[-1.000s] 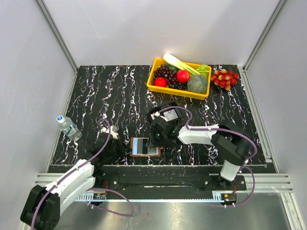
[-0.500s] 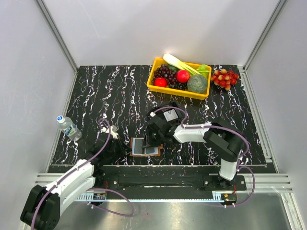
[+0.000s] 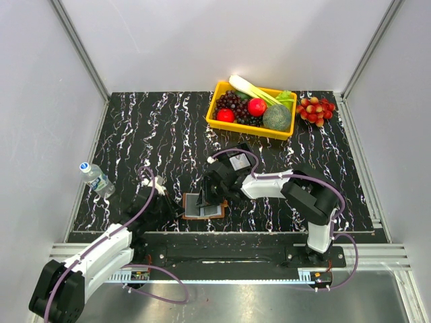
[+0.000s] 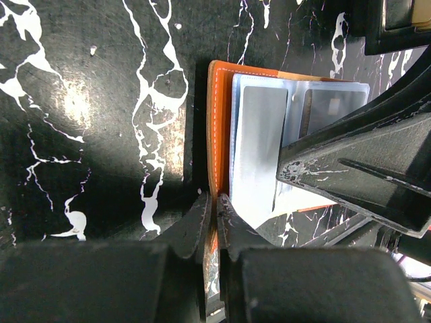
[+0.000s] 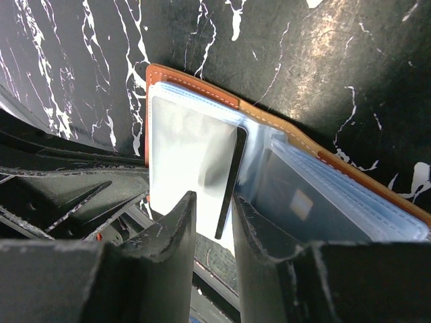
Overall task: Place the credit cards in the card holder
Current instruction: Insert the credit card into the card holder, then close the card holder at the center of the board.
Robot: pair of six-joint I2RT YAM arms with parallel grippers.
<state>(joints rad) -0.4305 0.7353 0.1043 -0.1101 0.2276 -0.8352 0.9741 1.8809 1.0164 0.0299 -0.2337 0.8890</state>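
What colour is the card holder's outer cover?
Orange-brown leather with pale stitching; the card holder shows clearest in the right wrist view.

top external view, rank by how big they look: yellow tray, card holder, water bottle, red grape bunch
1. yellow tray, clearly largest
2. card holder and red grape bunch look alike; the right tool covers part of the holder, so unranked
3. water bottle, smallest

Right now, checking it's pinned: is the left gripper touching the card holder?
Touching. Left wrist view: left gripper pinches the card holder at its orange edge.
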